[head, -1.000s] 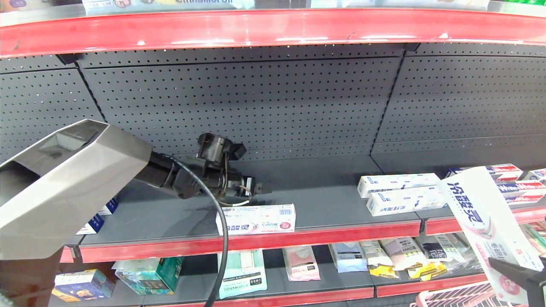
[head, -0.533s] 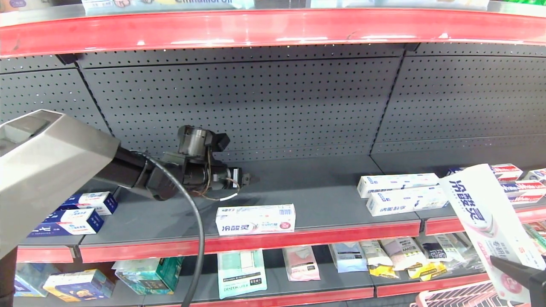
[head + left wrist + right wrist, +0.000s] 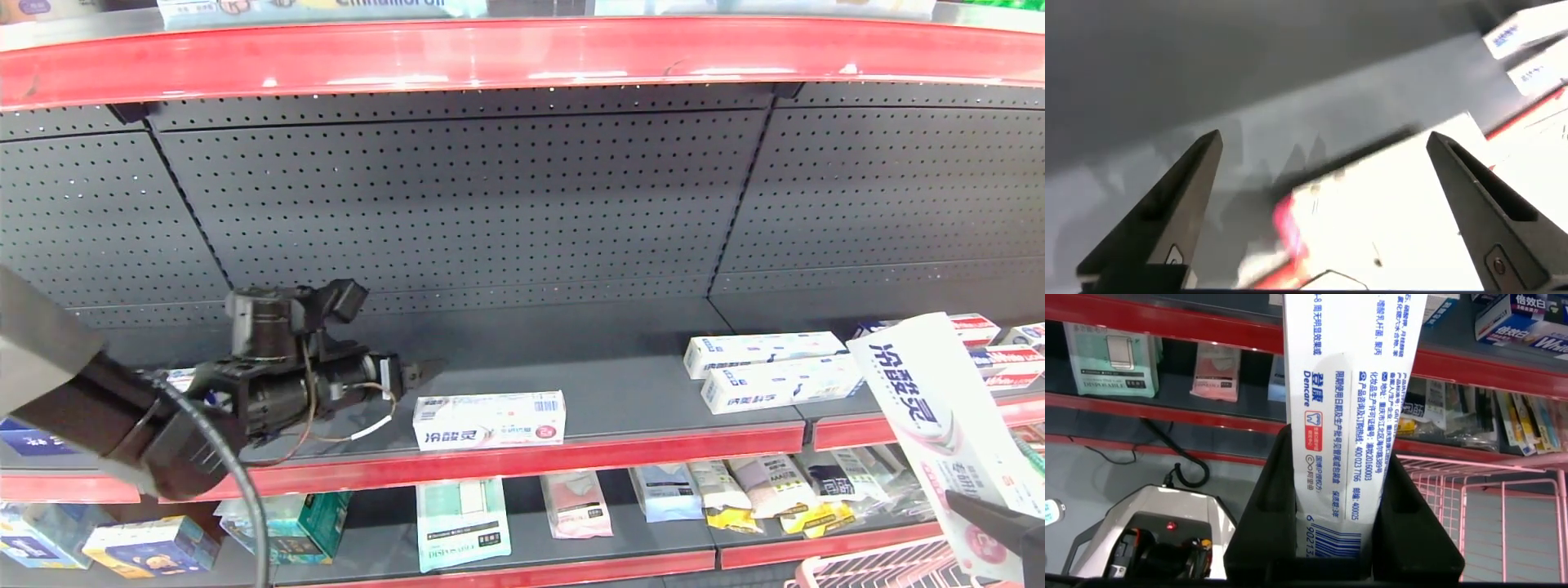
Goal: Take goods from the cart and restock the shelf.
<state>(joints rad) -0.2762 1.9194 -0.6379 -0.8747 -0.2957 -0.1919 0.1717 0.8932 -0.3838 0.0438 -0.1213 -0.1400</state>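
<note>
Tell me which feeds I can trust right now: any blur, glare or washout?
Left wrist view: smeared, with the shelved toothpaste box blown out to plain white. Head view: steady, with glare streaks along the upper red shelf edge. Right wrist view: clear and evenly lit, with the print on the held toothpaste box legible.

Black left gripper (image 3: 426,367), grey arm shell (image 3: 37,339), black cable (image 3: 255,531).
</note>
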